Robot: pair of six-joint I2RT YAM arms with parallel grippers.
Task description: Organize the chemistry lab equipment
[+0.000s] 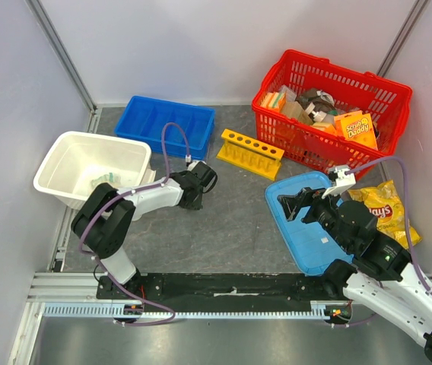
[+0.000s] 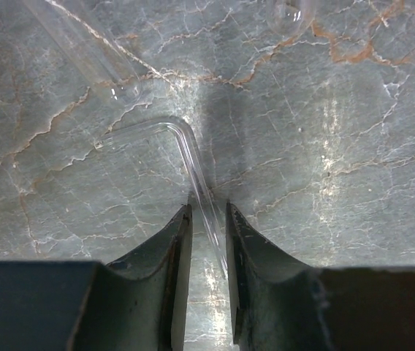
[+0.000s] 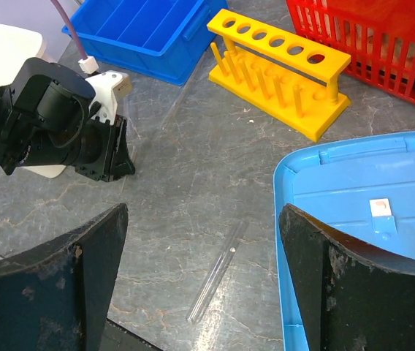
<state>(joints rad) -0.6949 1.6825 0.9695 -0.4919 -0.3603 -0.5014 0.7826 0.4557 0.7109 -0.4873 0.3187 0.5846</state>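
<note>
Because the bent clear glass tube (image 2: 193, 164) lying on the grey worktop (image 2: 339, 183) is looking light, slick and brittle, I am straddling its straight leg, unpinched, with my narrowly parted left end effector (image 2: 207, 208), favouring a gentle hold there.

Top camera looks down from behind; the right wrist camera (lower, nearer) shares its yellow rack (image 1: 250, 154).

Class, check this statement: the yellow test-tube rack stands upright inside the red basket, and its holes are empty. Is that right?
One detail is wrong. The yellow test-tube rack stands upright on the table, beside the red basket, not inside it, as the right wrist view shows. Its holes are indeed empty.
</note>
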